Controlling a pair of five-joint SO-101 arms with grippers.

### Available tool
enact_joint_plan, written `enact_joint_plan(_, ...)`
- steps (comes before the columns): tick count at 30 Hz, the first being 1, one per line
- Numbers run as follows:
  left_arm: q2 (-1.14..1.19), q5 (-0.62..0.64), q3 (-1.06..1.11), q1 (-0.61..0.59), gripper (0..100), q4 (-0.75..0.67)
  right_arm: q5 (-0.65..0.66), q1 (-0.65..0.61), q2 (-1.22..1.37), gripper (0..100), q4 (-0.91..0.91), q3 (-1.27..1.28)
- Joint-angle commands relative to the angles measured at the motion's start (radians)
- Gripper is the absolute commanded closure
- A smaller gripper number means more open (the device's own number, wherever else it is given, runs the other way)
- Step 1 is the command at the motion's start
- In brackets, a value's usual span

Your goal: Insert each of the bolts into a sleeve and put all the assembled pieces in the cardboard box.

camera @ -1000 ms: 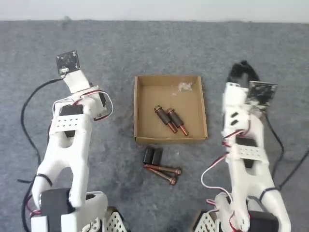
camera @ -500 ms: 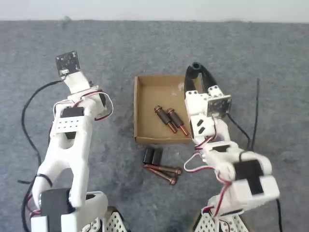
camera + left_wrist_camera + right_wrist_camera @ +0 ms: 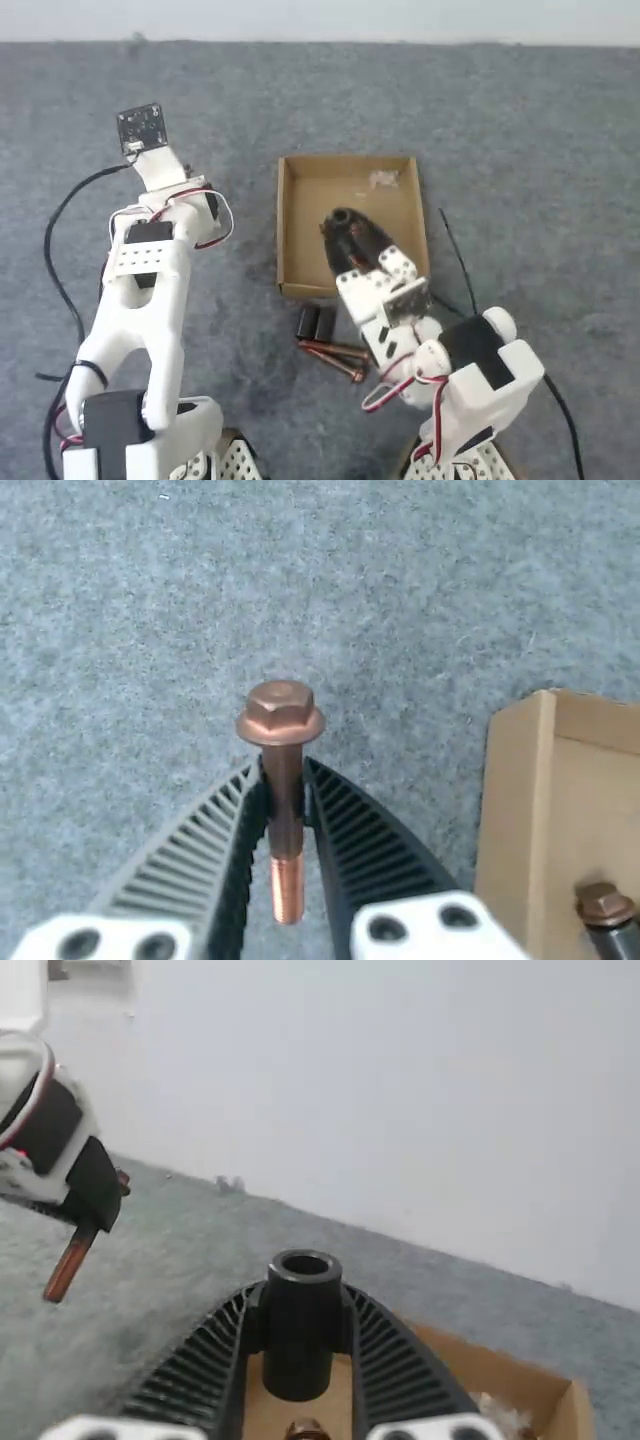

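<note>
L end effector [image 3: 284, 772] is clenched on a copper bolt [image 3: 283, 810]. It grips the shank just under the hex head, w/ the threaded tip sticking back between the fingers. It hangs over the grey worktop [image 3: 150, 600], near a wall of the cardboard box [image 3: 520, 800]. An assembled piece [image 3: 605, 912] lies inside the box at that corner. R end effector [image 3: 302, 1298] is closed round a black sleeve [image 3: 298, 1345], whose open end points away from the wrist. In the high view the R arm [image 3: 470, 370] leans across the box's front wall, end effector over the box interior (hiding most of what lies inside). Two loose sleeves [image 3: 316, 322] and two loose bolts [image 3: 330, 350] lie on the worktop just in front of the box. Vs. 1 s ago: the R arm stood to the right of the box and has since swung in over it. The L arm [image 3: 145, 290], loose parts and box are unchanged.
</note>
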Motion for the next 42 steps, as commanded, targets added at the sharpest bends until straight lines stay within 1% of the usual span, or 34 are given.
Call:
enact_joint_plan(1,-0.008,-0.011,-0.008,-0.003,99,-0.023,0.015,-0.016,-0.008,99.3,-0.033,0.052)
enact_joint_plan(4,-0.008,-0.011,-0.01,-0.003,99,-0.023,0.015,-0.022,-0.007,99.3,-0.033,0.086)
enact_joint_plan(7,-0.008,-0.011,-0.01,-0.002,99,-0.025,0.014,-0.058,-0.008,99.3,-0.036,0.114)
enact_joint_plan(10,-0.008,-0.011,0.004,0.012,99,-0.068,0.014,-0.09,-0.002,99.3,-0.042,0.117)
enact_joint_plan(19,-0.009,-0.006,0.036,0.038,99,-0.152,0.009,-0.085,0.001,99.3,-0.045,0.115)
enact_joint_plan(22,-0.017,-0.006,0.07,0.071,99,-0.201,0.008,-0.071,0.002,99.3,-0.045,0.115)
enact_joint_plan(25,-0.017,-0.006,0.097,0.086,99,-0.278,0.006,-0.044,0.002,99.3,-0.045,0.115)
enact_joint_plan(28,-0.018,-0.005,0.102,0.103,99,-0.353,0.006,-0.042,0.002,99.3,-0.045,0.115)
enact_joint_plan(32,-0.018,-0.005,0.102,0.133,99,-0.393,0.006,-0.042,0.002,99.3,-0.045,0.115)
enact_joint_plan(35,-0.074,-0.005,0.127,0.158,99,-0.382,0.006,-0.042,0.002,99.3,-0.044,0.115)
enact_joint_plan(38,-0.196,-0.008,0.206,0.183,99,-0.394,0.006,-0.045,0.002,99.3,0.002,0.112)
enact_joint_plan(42,-0.322,-0.006,0.341,0.212,99,-0.502,0.006,-0.044,0.002,99.3,0.015,0.103)
